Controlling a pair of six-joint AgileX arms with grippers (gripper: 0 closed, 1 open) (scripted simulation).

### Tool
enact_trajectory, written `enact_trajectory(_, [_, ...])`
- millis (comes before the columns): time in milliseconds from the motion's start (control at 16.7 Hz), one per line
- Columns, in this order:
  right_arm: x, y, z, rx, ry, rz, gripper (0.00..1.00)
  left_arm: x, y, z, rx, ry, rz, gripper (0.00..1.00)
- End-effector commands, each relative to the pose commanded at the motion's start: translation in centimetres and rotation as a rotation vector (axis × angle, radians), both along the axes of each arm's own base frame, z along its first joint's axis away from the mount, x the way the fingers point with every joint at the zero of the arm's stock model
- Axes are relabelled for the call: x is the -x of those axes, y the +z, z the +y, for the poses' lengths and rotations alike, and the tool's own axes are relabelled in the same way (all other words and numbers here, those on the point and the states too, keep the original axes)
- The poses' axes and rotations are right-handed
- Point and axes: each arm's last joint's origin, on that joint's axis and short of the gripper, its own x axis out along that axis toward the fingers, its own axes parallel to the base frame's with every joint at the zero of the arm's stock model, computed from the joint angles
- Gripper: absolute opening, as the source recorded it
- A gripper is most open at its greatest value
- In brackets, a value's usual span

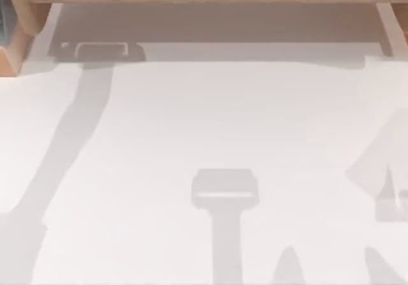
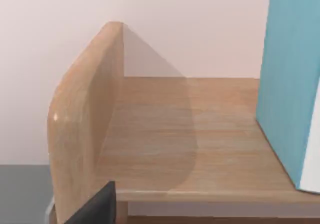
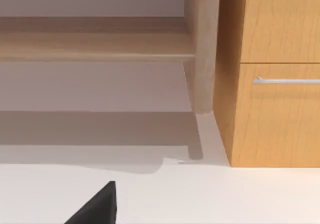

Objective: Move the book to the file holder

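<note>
One teal book [image 2: 290, 83] stands upright on the wooden shelf; book not yet picked up, reach toward the shelf next; grip unreadable on either arm.

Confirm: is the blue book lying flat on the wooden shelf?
No. The blue book stands upright on the wooden shelf, beside its curved end wall.

- Table [image 1: 191, 125]: plain white, crossed by soft grey shadows.
- Shelf: light wood with a fine grain.
- Book [image 2: 287, 83]: teal-blue cover, white page edge.
- Cabinet [image 3: 270, 108]: warmer orange-brown wood grain, with a silver handle [image 3: 287, 80].
- Wall [image 2: 200, 23]: pale pinkish white.
</note>
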Motion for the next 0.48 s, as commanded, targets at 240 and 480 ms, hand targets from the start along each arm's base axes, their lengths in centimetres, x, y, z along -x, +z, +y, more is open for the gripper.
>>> enact_trajectory(240, [0.0,0.0,0.0,0.0,0.0,0.0,1.0,-6.5,1.0,-4.0,0.0,-0.001,-0.001,1.0])
enact_trajectory(480, [0.0,0.0,0.0,0.0,0.0,0.0,1.0,-10.5,0.4,-7.1,0.0,-0.002,-0.002,1.0])
